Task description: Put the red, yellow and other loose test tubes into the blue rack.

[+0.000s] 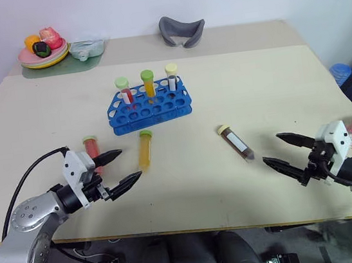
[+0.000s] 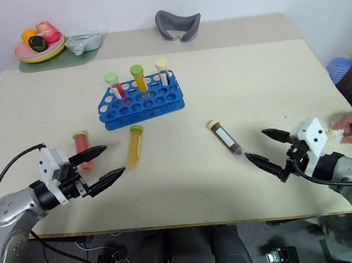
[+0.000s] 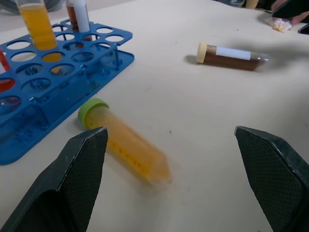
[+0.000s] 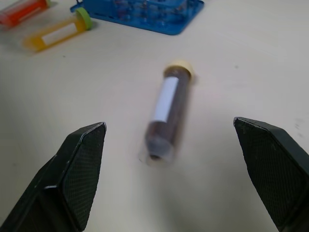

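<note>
The blue rack [image 1: 150, 106] stands mid-table holding 3 upright capped tubes. In front of it lie 3 loose tubes: red [image 1: 92, 153], orange-yellow [image 1: 145, 150] and dark brown [image 1: 235, 142]. The left gripper [image 1: 117, 169] and right gripper [image 1: 285, 152] hover wide open, empty.
</note>
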Robot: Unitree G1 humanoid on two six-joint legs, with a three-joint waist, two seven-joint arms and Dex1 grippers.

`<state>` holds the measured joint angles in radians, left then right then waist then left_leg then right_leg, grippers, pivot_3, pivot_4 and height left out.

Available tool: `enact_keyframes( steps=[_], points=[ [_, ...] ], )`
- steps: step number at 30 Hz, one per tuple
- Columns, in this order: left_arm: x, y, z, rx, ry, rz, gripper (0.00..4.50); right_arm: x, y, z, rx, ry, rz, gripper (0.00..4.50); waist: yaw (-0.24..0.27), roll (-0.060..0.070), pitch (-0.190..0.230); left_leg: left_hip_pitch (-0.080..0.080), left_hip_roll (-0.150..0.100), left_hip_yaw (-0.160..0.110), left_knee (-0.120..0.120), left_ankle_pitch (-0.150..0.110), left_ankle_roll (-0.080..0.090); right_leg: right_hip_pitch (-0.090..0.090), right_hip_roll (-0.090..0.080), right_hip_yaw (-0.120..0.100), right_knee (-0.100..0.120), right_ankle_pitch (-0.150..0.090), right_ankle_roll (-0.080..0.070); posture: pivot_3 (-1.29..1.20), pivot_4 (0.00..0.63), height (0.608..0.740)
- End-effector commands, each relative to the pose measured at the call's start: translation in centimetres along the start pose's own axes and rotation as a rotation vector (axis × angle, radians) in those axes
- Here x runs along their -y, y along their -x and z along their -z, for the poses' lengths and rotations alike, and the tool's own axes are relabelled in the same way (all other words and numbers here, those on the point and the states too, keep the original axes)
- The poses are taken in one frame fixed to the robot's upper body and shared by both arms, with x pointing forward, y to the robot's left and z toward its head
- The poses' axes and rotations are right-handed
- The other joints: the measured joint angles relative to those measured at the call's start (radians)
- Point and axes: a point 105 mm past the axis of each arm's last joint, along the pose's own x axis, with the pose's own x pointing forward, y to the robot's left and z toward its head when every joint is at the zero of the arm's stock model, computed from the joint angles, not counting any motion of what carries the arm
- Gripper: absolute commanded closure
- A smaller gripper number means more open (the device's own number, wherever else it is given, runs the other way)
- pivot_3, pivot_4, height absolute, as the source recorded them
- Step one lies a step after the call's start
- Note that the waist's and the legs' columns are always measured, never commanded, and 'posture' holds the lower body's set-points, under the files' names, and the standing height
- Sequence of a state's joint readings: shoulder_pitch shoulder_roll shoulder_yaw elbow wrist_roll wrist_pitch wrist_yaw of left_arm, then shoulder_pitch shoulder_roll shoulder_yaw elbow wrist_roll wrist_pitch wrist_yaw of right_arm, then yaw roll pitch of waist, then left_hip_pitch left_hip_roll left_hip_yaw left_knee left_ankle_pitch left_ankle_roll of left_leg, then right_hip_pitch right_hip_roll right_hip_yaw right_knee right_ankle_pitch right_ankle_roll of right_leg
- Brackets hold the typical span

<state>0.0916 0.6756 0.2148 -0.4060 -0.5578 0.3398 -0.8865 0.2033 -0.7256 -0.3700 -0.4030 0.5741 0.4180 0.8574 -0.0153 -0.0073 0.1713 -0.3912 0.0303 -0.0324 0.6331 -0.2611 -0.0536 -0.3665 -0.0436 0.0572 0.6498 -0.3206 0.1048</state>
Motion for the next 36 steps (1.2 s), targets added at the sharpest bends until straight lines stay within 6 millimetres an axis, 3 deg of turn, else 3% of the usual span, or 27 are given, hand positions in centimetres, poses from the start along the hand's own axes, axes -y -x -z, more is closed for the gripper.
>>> enact_keyframes(
  steps=[1,7,12,17,23,31,36],
  points=[
    [0.3,-0.1,-0.8,0.026,-0.032,0.029,0.22,-0.7,-0.7,-1.8,0.033,0.032,-0.013,0.15,0.001,0.000,0.000,0.000,0.000,0.000,0.000,0.000,0.000,0.000,0.000,0.000,0.000,0.000,0.000,0.00,0.150,0.740],
    [0.4,-0.5,-0.9,0.033,-0.047,0.064,0.22,-0.6,-1.7,-2.7,0.024,0.038,0.020,0.15,0.001,0.000,0.000,0.000,0.000,0.000,0.000,0.000,0.000,0.000,0.000,0.000,0.000,0.000,0.000,0.00,0.150,0.740],
    [1.3,-1.2,-1.5,0.070,-0.073,0.174,0.22,0.4,-2.7,-2.8,-0.107,0.018,0.073,0.15,0.000,0.000,0.000,0.000,0.000,0.000,0.001,0.000,0.000,0.000,0.000,0.000,0.000,0.000,0.000,0.00,0.150,0.740],
    [2.2,-1.8,-0.8,0.038,-0.134,0.277,0.22,0.4,-4.8,-2.6,-0.315,-0.126,0.049,0.15,-0.006,0.000,0.000,0.000,0.000,0.001,0.000,0.000,0.000,-0.002,0.001,0.001,0.001,0.000,0.000,0.00,0.150,0.740],
    [2.7,-2.6,-0.5,0.039,-0.134,0.310,0.22,0.9,-8.1,-3.5,-0.433,-0.258,0.079,0.15,0.001,0.000,0.000,-0.004,0.000,0.001,0.000,0.000,0.000,-0.006,0.000,0.002,0.002,0.000,0.000,0.00,0.150,0.740],
    [3.9,-3.5,-0.5,0.053,-0.115,0.339,0.22,1.7,-10.1,-2.3,-0.610,-0.283,0.085,0.15,-0.001,0.000,0.000,-0.021,0.000,0.001,0.008,0.000,0.000,-0.022,0.000,0.001,0.008,0.000,0.000,0.00,0.150,0.740],
    [4.5,-3.6,-0.3,0.058,-0.095,0.340,0.22,2.6,-11.7,-2.0,-0.665,-0.274,0.088,0.15,-0.009,0.000,0.000,-0.020,0.000,0.002,0.014,0.000,0.001,-0.023,0.000,0.002,0.014,0.000,0.000,0.00,0.150,0.740]
  ],
)
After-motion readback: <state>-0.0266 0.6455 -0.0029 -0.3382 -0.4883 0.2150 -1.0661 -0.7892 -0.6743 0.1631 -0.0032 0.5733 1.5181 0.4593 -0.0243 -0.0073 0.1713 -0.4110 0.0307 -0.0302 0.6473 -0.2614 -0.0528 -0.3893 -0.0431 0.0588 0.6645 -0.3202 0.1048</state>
